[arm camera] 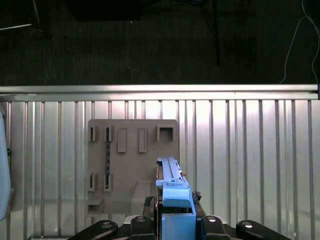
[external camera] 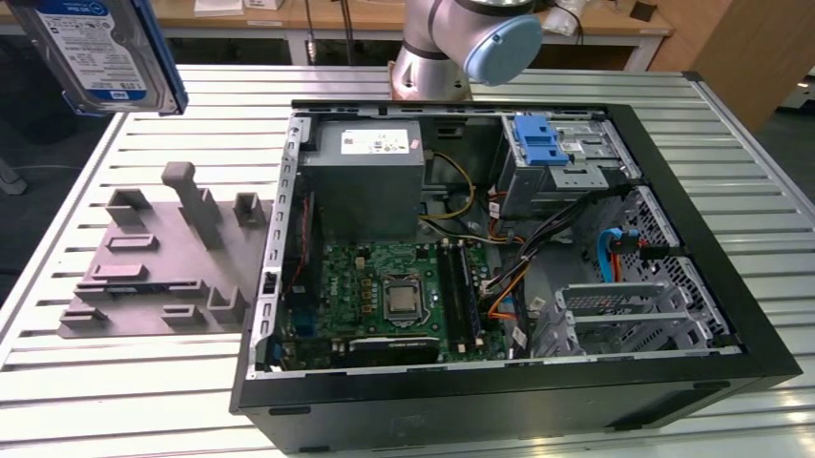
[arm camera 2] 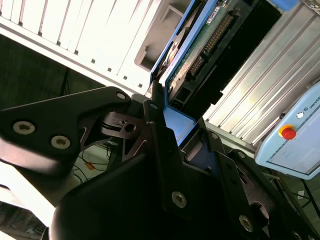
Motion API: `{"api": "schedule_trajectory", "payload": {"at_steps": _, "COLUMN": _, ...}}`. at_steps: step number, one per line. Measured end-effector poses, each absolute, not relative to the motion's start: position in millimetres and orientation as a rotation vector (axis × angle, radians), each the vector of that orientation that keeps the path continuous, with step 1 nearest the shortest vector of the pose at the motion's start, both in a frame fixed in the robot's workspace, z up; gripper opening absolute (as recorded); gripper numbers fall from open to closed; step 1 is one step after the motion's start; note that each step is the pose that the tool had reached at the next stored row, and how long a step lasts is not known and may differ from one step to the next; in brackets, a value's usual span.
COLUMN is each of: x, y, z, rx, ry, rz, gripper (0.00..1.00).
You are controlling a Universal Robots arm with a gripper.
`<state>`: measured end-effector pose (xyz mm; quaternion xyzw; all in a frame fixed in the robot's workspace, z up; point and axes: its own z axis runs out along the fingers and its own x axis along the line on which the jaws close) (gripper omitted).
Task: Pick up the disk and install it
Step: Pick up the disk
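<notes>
Gripper (arm camera 2: 175,131) is clamped on the disk (arm camera 2: 200,50). In the second wrist view its black fingers (arm camera 2: 156,117) pinch one end of the blue carrier (arm camera 2: 176,122) from both sides. The rest of the drive sticks out past the tips, circuit-board side showing. In the first wrist view the disk stands edge-on out of the jaws, over one corner of the grey fixture plate (arm camera: 132,150) on the slatted table (arm camera: 250,150). In the exterior view the disk (external camera: 109,52) hangs high at the exterior view's far left, label to camera, well apart from the PC case (external camera: 713,191).

Risks, as I judge them:
- Grip is on one end only and on plastic, so a knock or a fast swing could twist the drive in the jaws or flex the carrier.
- Coming in low could clip the case wall.
- Cables near the cage could snag the carrier.
- A skewed approach would prob. jam it on the rails.

Case lies open, inside facing up. Contents:
- Grey PSU box (external camera: 366,186) w/ white sticker, far left.
- Green mobo (external camera: 382,296), near left.
- Loose cable bundle (external camera: 560,239), middle.
- Drive cage (external camera: 567,167), far right, w/ a blue latch piece (external camera: 545,141) on top.
- Perforated metal bracket (external camera: 624,310), near right.
</notes>
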<state>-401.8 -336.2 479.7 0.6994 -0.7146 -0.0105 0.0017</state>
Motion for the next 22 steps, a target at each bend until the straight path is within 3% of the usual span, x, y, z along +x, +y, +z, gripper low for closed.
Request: {"api": "schedule_trajectory", "payload": {"at_steps": 22, "x": -394.5, "y": -336.2, "z": 479.7, "rx": 2.195, "ry": -2.243, "rz": -0.033, "gripper": 0.36}}
